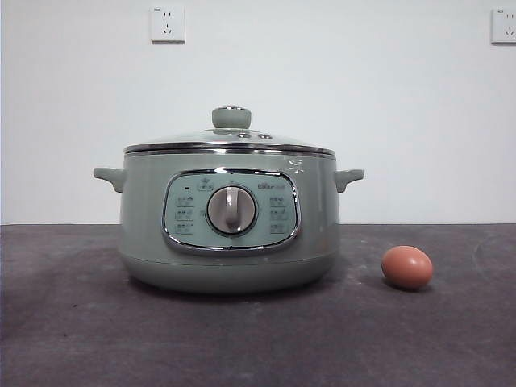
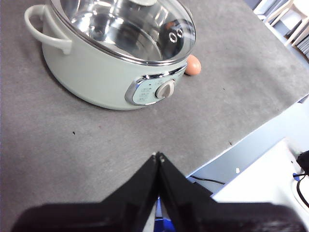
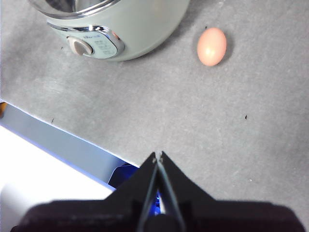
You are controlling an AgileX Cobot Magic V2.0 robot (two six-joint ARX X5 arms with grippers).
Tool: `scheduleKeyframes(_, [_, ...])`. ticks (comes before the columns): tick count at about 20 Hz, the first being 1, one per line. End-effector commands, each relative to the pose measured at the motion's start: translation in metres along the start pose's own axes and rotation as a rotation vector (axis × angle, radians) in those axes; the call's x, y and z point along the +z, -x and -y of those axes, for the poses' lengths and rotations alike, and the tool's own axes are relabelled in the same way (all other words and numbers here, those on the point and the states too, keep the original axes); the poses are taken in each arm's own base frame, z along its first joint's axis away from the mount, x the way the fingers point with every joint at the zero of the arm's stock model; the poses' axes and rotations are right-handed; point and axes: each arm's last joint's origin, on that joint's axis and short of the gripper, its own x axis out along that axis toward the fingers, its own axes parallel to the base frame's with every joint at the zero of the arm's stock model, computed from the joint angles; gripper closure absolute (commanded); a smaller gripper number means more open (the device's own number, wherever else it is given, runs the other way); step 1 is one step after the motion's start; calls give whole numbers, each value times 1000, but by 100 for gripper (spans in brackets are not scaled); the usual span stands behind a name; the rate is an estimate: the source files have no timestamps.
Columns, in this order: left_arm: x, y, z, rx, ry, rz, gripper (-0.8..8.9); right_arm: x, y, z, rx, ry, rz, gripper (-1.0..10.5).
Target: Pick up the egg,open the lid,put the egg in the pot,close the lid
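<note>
Two grippers: left gripper (image 2: 158, 155) and right gripper (image 3: 158, 154), jaws clenched, grasping nothing, above the surface (image 1: 81, 339).
Pot (image 1: 228, 218): centre of the front view.
Lid (image 1: 230, 138): seated on the pot.
Egg (image 1: 406, 267): lower right, near the pot, apart.

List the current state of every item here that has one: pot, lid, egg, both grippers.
pot: upright on the table, covered.
lid: seated on the pot, closed.
egg: lying on the table beside the pot, apart from it, not held.
left gripper: shut, empty, waiting away from the pot.
right gripper: shut, empty, away from the egg.
</note>
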Motion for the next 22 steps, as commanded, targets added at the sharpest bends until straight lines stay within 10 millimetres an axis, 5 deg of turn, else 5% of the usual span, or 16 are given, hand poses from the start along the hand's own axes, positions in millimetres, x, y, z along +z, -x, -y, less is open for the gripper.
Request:
scheduleKeyframes(1, [1,0,0,0,-3,1,711,0,1,0,-2,15,5,854])
scheduleKeyframes(3, [1,0,0,2,0,-2,284,1,1,0,-3,2,10,570])
scheduleKeyframes(4, [2,0,-1,2,0,-3,193,1,1,0,-3,-20,13,420])
scheduleKeyframes(5, [2,0,0,-1,0,-3,193,1,1,0,-2,-33,14,345])
scheduleKeyframes(14, [2,0,0,-2,1,-3,194,18,-10,8,-7,-43,46,353])
scheduleKeyframes(18, [2,0,0,-1,1,-3,195,42,-41,21,13,-29,12,353])
scheduleKeyframes(22, [2,0,0,-1,1,-3,195,66,-92,32,-34,16,-64,353])
